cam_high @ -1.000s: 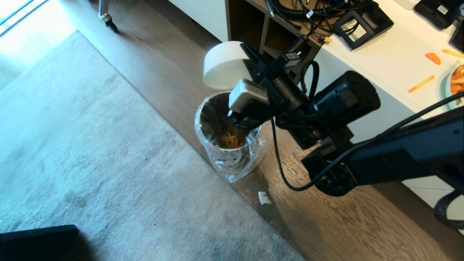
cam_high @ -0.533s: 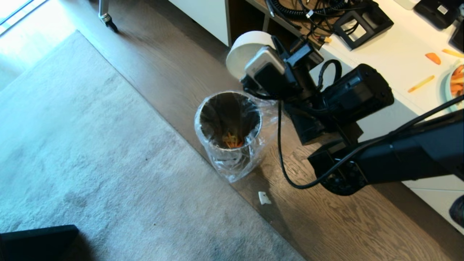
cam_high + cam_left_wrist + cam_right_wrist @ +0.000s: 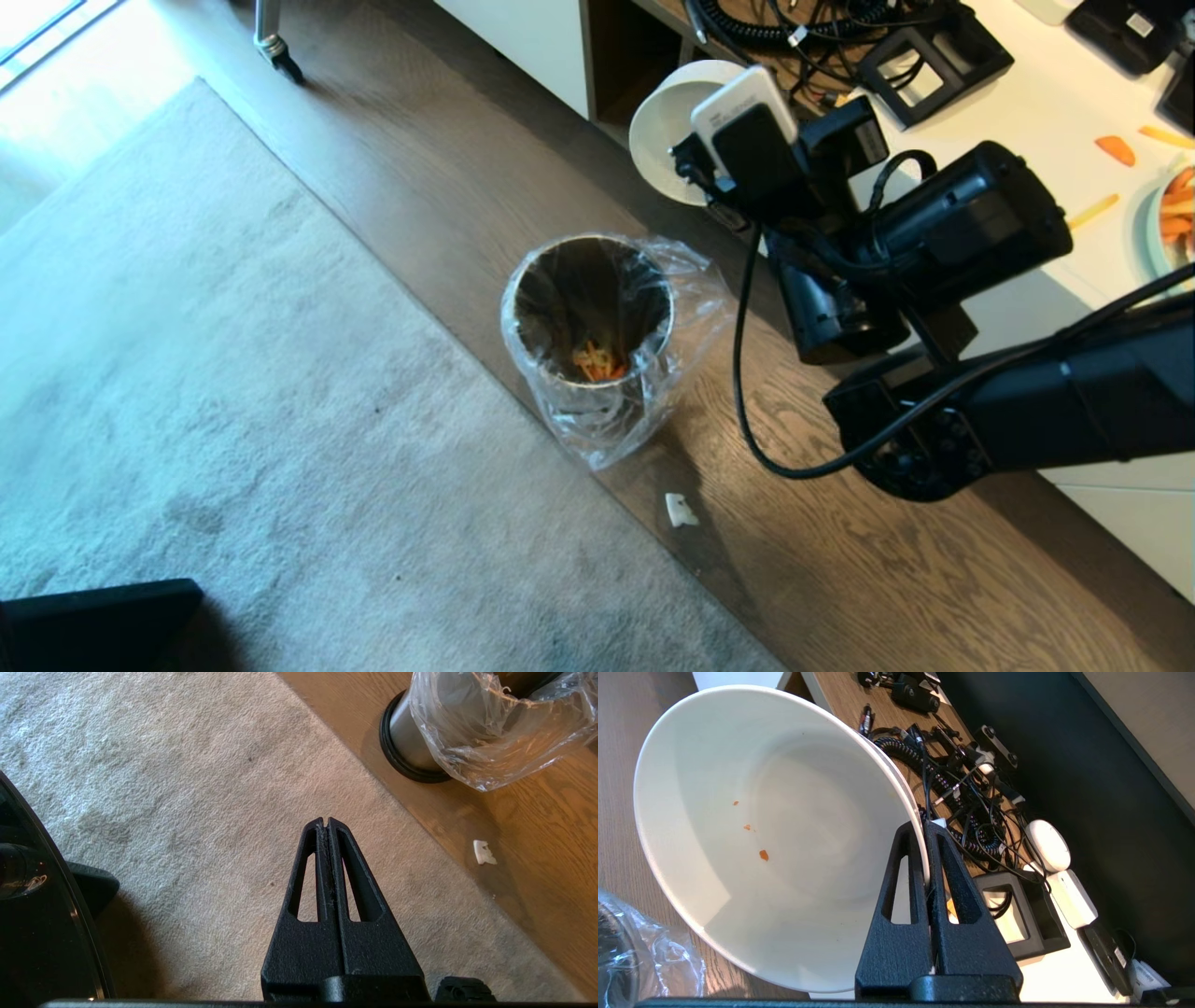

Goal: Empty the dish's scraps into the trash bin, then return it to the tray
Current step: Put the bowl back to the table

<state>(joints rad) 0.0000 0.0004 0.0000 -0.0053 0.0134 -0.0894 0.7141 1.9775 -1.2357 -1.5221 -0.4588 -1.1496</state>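
From the head view: right gripper pinching the dish by its rim, tipped on edge above the floor beside the white counter's edge, clear of the trash bin where the scraps lie at the bottom, so emptying looks done and only the return to the tray, not in view, remains. From the left wrist view: left gripper pressed together, idle over the rug, well apart from the bin. From the right wrist view: jaws clamped on the rim, perhaps for a firm tilt, with only a few orange specks inside.
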